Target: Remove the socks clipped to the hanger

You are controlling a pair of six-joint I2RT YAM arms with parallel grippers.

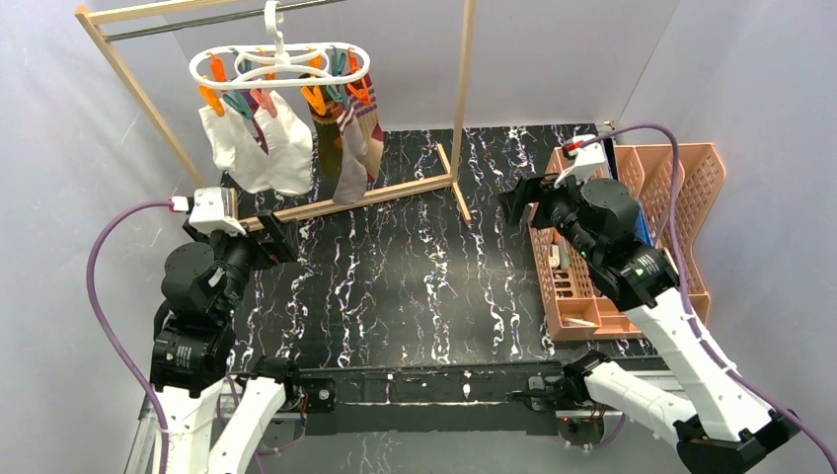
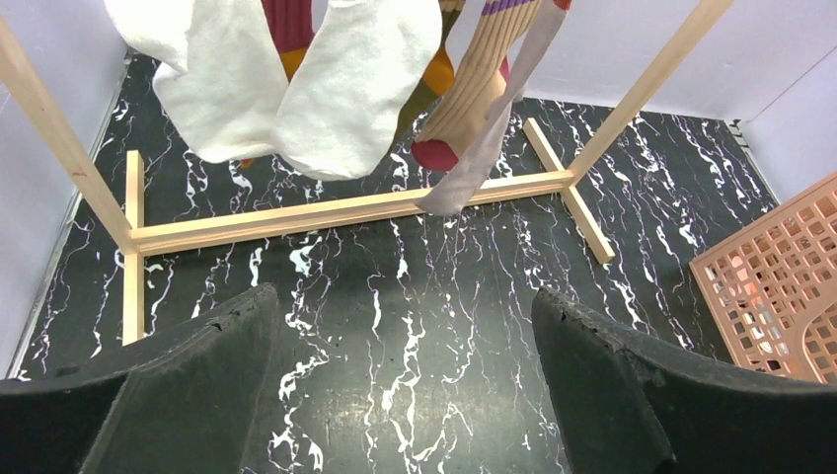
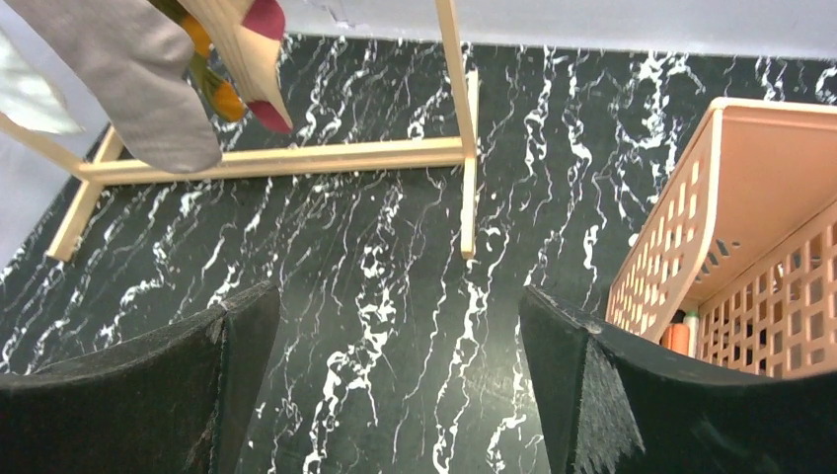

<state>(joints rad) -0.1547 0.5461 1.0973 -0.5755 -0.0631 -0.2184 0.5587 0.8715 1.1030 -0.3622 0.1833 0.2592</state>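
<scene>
The white oval clip hanger [image 1: 280,61] hangs by its hook from the rod of a wooden rack. Two white socks [image 1: 259,146] and several striped socks [image 1: 347,148] dangle from its orange, teal and pink pegs. In the left wrist view the white socks [image 2: 296,89] and striped socks [image 2: 474,99] hang above and ahead. In the right wrist view a grey sock sole [image 3: 138,69] shows at top left. My left gripper [image 1: 281,235] is open and empty, below the white socks. My right gripper [image 1: 520,202] is open and empty, right of the rack.
The wooden rack [image 1: 355,200] stands at the back left, its base rail [image 2: 336,212] across the black marbled table. A peach plastic basket [image 1: 691,168] holding small items sits at the right, also in the right wrist view [image 3: 730,227]. Grey walls enclose the table.
</scene>
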